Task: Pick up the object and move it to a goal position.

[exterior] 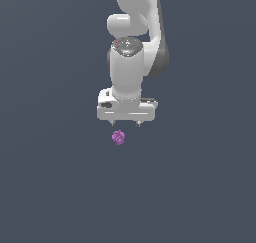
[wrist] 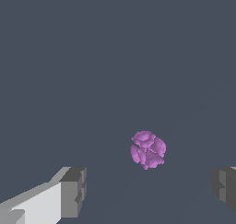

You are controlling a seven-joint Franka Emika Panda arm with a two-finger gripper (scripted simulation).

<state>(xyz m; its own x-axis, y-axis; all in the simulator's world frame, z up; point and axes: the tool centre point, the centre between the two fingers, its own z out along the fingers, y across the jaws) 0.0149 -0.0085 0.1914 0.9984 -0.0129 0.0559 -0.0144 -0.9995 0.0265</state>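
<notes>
Gripper [exterior: 125,122] positioned above object [exterior: 118,137], jaws spread wide apart, nothing held. Object [wrist: 148,149] seen on grey surface [exterior: 50,187], between fingertips [wrist: 73,191], untouched.

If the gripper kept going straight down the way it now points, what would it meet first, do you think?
Most likely the purple lump, which lies just below the open gripper and shows between its fingers in the wrist view, somewhat off-centre. Depth is unclear, so the fingers may pass either side.

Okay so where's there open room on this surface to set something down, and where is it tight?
Nearly all of the dark surface is bare: wide stretches on both sides of the exterior view and in front of the purple lump. The only crowded spot is right at the lump, where the open gripper hangs just above it.
</notes>
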